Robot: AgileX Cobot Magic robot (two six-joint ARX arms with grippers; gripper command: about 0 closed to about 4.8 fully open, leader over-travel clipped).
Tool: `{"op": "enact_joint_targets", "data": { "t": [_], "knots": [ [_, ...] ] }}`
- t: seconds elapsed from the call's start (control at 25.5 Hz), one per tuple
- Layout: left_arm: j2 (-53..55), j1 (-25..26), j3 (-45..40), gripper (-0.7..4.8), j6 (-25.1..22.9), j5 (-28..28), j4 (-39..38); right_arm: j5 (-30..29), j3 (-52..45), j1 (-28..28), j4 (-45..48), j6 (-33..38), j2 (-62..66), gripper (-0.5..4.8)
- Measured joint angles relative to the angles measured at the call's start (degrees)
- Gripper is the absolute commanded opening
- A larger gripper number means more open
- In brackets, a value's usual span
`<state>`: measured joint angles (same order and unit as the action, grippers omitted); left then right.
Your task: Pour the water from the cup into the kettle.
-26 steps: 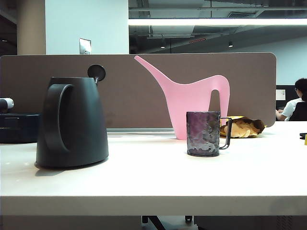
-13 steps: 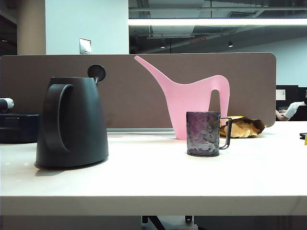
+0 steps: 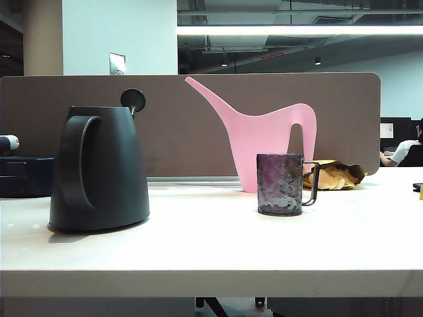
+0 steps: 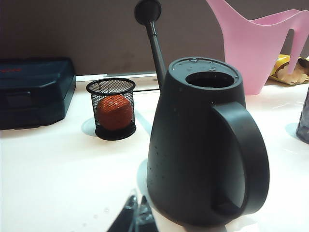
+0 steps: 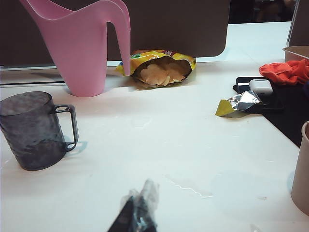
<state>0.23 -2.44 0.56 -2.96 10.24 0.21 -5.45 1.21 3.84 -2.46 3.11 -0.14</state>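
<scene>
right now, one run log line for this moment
left gripper shut, by kettle | right gripper shut, empty | cup upright on table

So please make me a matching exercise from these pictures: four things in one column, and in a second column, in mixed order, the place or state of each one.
Things:
1. kettle
2. cup
3. orange ball
4. chip bag

Places or states:
A. lies open behind the pink watering can
B. sits inside a black mesh holder
C. stands upright on the white table, handle toward the chip bag
D. stands on the left of the table, lid off its top opening

Pairs: 1-D, 2-C, 3-B, 4-A
</scene>
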Motion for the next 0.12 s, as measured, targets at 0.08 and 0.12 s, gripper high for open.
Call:
{"op": "enact_joint_targets", "data": {
  "t": [0.08, 0.12],
  "knots": [
    [0.0, 0.0, 0.0, -0.05, 0.0, -0.02, -0.02, 0.0, 0.0, 0.0, 0.0, 0.0, 0.0, -0.06],
    [0.0, 0.0, 0.0, -0.05, 0.0, 0.0, -0.02, 0.0, 0.0, 0.0, 0.0, 0.0, 0.0, -0.06]
  ]
}}
